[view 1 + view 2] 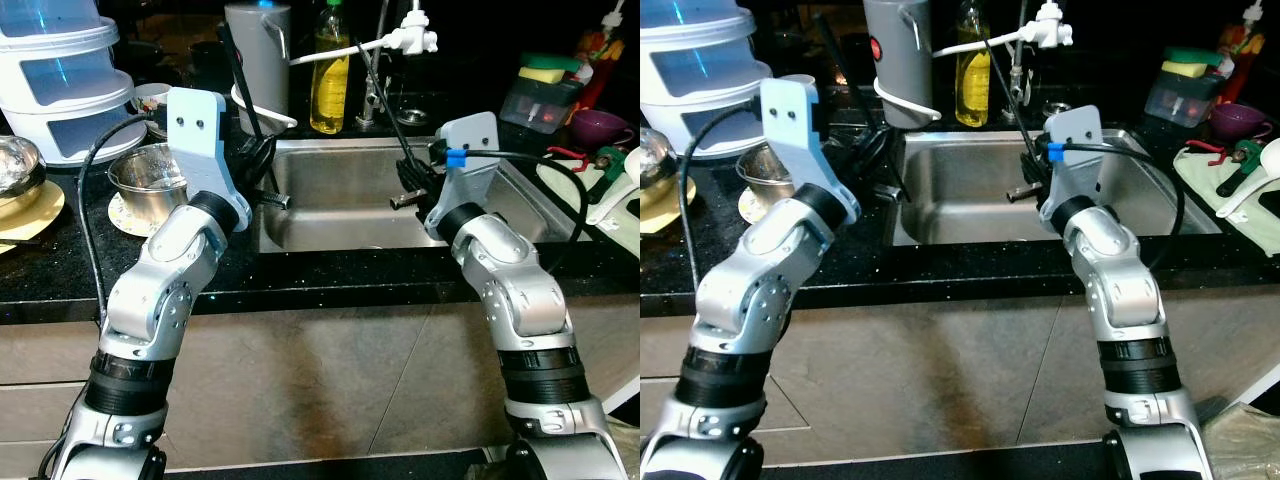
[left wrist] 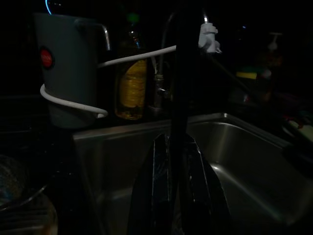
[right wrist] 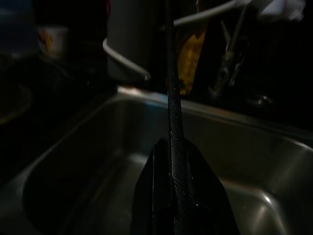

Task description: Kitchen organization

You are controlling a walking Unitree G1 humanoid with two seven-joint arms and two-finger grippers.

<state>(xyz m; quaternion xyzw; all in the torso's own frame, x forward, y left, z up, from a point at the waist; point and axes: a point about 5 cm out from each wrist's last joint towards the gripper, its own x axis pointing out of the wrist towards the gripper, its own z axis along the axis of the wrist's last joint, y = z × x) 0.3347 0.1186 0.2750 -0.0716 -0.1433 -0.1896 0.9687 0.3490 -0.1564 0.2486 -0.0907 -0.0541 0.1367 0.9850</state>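
Here the left gripper [image 1: 264, 145] and right gripper [image 1: 378, 85] hang above the steel sink [image 1: 330, 215], each with its black fingers closed on a long thin black utensil. Behind the basin stand a grey jug [image 1: 258, 55] and a bottle [image 1: 330, 75] of yellow liquid. A steel bowl [image 1: 148, 175] sits on a plate on the black counter [image 1: 60, 260] beside stacked plastic tubs [image 1: 60, 90].

Beyond the left tool [image 2: 176, 147], a yellow bottle [image 2: 129, 88] stands in deep shade, its label too dark to read. Left of that tool, a white stacked container [image 1: 55, 85] is cut off by the frame's edge. The right tool [image 3: 176, 161] hides part of the sink [image 3: 274, 196] floor.
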